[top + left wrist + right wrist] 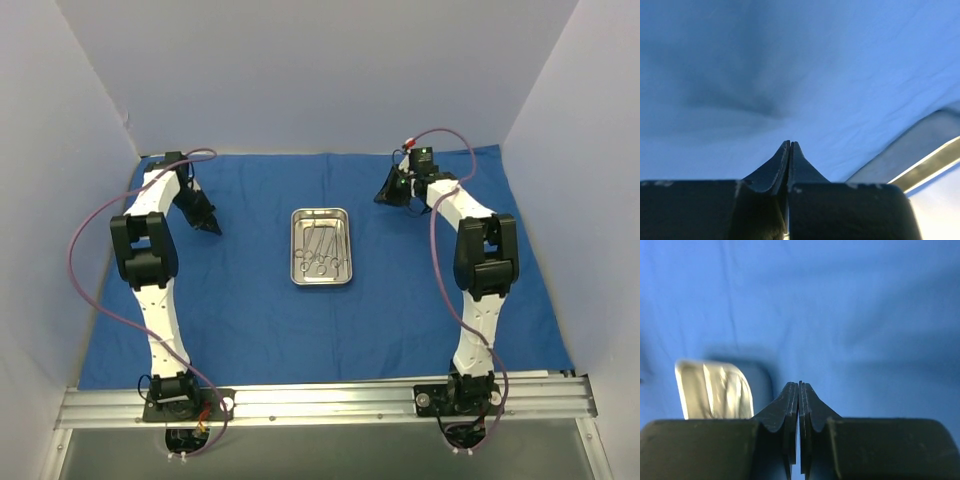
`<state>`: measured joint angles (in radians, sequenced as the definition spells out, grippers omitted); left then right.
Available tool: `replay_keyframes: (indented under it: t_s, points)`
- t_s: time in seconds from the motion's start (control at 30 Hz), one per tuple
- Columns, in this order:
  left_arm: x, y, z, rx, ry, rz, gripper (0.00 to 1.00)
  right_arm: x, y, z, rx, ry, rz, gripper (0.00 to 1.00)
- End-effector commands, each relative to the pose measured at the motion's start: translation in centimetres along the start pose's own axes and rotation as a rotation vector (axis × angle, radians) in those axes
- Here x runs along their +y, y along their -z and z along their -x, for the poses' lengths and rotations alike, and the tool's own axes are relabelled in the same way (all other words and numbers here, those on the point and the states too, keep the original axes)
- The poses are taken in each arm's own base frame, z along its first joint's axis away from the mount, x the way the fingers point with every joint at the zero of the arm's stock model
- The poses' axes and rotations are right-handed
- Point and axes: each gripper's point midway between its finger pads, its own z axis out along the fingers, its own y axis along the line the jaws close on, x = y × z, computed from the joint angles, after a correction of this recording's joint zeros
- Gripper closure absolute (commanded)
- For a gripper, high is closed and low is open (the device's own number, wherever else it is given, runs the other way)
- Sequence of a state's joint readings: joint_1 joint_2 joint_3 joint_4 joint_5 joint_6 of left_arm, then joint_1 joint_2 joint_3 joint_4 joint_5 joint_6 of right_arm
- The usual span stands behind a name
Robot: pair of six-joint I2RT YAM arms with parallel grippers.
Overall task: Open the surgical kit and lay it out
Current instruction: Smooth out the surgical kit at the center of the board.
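The left gripper [791, 146] has its two black, matte fingers pressed flat together, tapering to a thin edge, with nothing between them. It sits low over the cloth [790, 60], left of the tray [932, 164]. The right gripper [799, 386] is likewise fully closed and empty, its ribbed fingers meeting along a narrow seam. It is near the cloth's far right part.

The cloth [250, 320] is a royal-blue woven sheet spread flat across the table, smooth except for faint creases and a soft fold seen under the left wrist. The tray [297, 225] stands at its centre, between the two grippers and well apart from both: a small, shiny steel rectangle with rounded corners and a raised rim. Inside lie the instruments [320, 255], thin steel pieces with ring handles toward the near end, lying close together or overlapping.

How many instruments there are cannot be told from above. In the left wrist view only a tray corner shows, cut off at the frame edge. In the right wrist view the tray [712, 390] is a blurred bright shape. Whether the fingertips touch the cloth is unclear.
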<state>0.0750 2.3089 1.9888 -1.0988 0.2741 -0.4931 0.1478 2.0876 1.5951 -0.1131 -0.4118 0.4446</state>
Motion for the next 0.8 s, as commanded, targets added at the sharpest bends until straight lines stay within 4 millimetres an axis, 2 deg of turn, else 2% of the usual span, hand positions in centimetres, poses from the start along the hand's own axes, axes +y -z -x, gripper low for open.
replay_keyframes:
  t_s: [0.0,0.03,0.1,0.13,0.17,0.2,0.23,0.27,0.3,0.33,0.37,0.4,0.43,0.5,0.63,0.67,0.77]
  points:
    - [-4.0,0.7,3.6,-0.099,-0.008,-0.181,0.98,3.1,0.1,7.3,-0.255,-0.001,0.186,1.00]
    - [-4.6,0.5,4.0,-0.106,-0.007,-0.209,0.98,1.8,-0.3,8.8,-0.282,-0.031,0.184,1.00]
    - [-4.6,-0.4,3.9,-0.092,0.027,-0.203,0.98,0.5,-0.9,10.9,-0.317,-0.085,0.183,1.00]
    - [-4.6,-0.7,3.7,-0.080,0.040,-0.194,0.98,-1.9,-2.3,11.2,-0.309,-0.121,0.155,1.00]
    - [-4.3,-1.2,3.3,-0.066,0.048,-0.188,0.98,-1.5,-2.0,13.1,-0.348,-0.130,0.179,1.00]
    - [-4.3,-1.4,3.1,-0.062,0.050,-0.184,0.98,-2.1,-2.6,13.6,-0.352,-0.145,0.176,1.00]
    - [-4.2,-1.6,2.9,-0.066,0.048,-0.171,0.98,-4.0,-4.8,12.6,-0.303,-0.180,0.150,1.00]
    - [-4.0,-1.8,2.8,-0.067,0.047,-0.158,0.98,-4.2,-5.5,12.7,-0.288,-0.183,0.154,1.00]
    - [-3.5,-2.1,2.4,-0.059,0.053,-0.144,0.98,-3.2,-5.3,14.8,-0.319,-0.150,0.173,1.00]
    - [-3.4,-2.2,2.2,-0.059,0.052,-0.141,0.98,-4.8,-7.4,13.7,-0.279,-0.159,0.143,1.00]
    - [-3.4,-2.4,1.9,-0.051,0.051,-0.138,0.98,-5.1,-7.9,13.4,-0.253,-0.164,0.125,1.00]
    - [-3.2,-2.7,1.6,-0.038,0.056,-0.133,0.98,-4.8,-7.9,14.3,-0.269,-0.156,0.133,1.00]
    - [-3.1,-2.9,1.4,-0.031,0.057,-0.129,0.98,-5.6,-8.7,13.7,-0.255,-0.172,0.114,1.00]
    - [-2.9,-3.3,1.0,-0.022,0.055,-0.118,0.98,-6.1,-9.1,13.7,-0.257,-0.187,0.092,1.00]
    - [-2.0,-4.5,0.5,0.016,0.078,-0.067,0.98,-8.4,-11.1,12.6,-0.248,-0.244,0.024,1.00]
    - [-1.9,-4.8,0.5,0.021,0.084,-0.058,0.98,-9.3,-11.4,11.8,-0.220,-0.268,-0.016,1.00]
    - [-1.5,-5.3,0.9,0.026,0.096,-0.046,0.98,-11.5,-12.5,11.8,-0.237,-0.290,-0.114,1.00]
